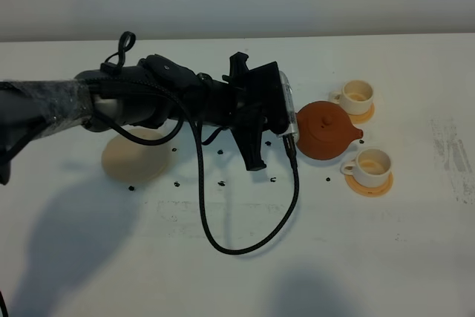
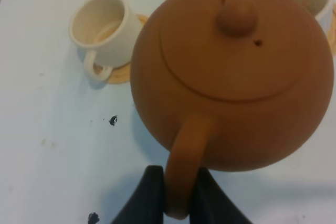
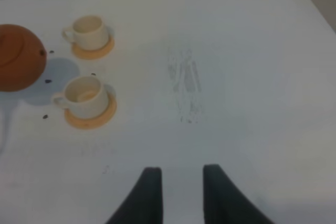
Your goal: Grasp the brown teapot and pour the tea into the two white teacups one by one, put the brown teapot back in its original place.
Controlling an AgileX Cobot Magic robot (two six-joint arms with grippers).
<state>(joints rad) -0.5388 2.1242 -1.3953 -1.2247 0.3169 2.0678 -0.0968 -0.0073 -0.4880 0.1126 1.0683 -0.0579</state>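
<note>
My left gripper (image 1: 297,128) (image 2: 177,183) is shut on the loop handle of the brown teapot (image 1: 326,130) (image 2: 236,72) (image 3: 16,59). The teapot casts a shadow on the table and seems to hang just above it, its spout pointing right between the two white teacups. The far teacup (image 1: 358,96) (image 3: 88,31) and the near teacup (image 1: 371,162) (image 3: 84,95) (image 2: 102,27) each stand on an orange-tan coaster. The original place, a pale beige coaster (image 1: 137,155), lies bare at the left under my arm. In the right wrist view my right gripper (image 3: 181,174) stands apart, its fingers parted and holding nothing.
A black cable (image 1: 245,246) loops down from my left arm onto the table. Small black specks (image 1: 220,182) dot the white table around the beige coaster and teapot. Grey scuff marks (image 1: 453,154) (image 3: 184,85) lie right of the cups.
</note>
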